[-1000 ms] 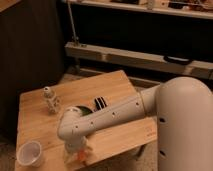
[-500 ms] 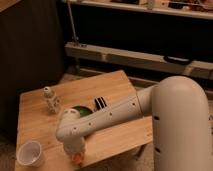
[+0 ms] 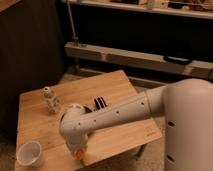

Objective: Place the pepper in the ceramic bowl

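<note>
My white arm reaches from the right across the wooden table [image 3: 120, 87]. Its gripper [image 3: 78, 150] points down at the table's front edge, under the round wrist. A small orange piece of the pepper [image 3: 80, 154] shows right at the gripper's tip; the rest of the pepper is hidden by the wrist. The ceramic bowl is almost wholly hidden behind the arm; only a dark sliver [image 3: 88, 107] shows just behind the wrist, near the table's middle.
A small white cup [image 3: 30, 153] stands at the table's front left corner. A white-patterned shaker figure [image 3: 49, 99] stands at the back left. A black-and-white striped thing [image 3: 100, 103] lies behind the arm. Metal shelving and a dark wall stand behind the table.
The wrist and gripper have shifted slightly to the right along the front edge, with the orange piece staying at the tip. The arm now covers more of the bowl.
</note>
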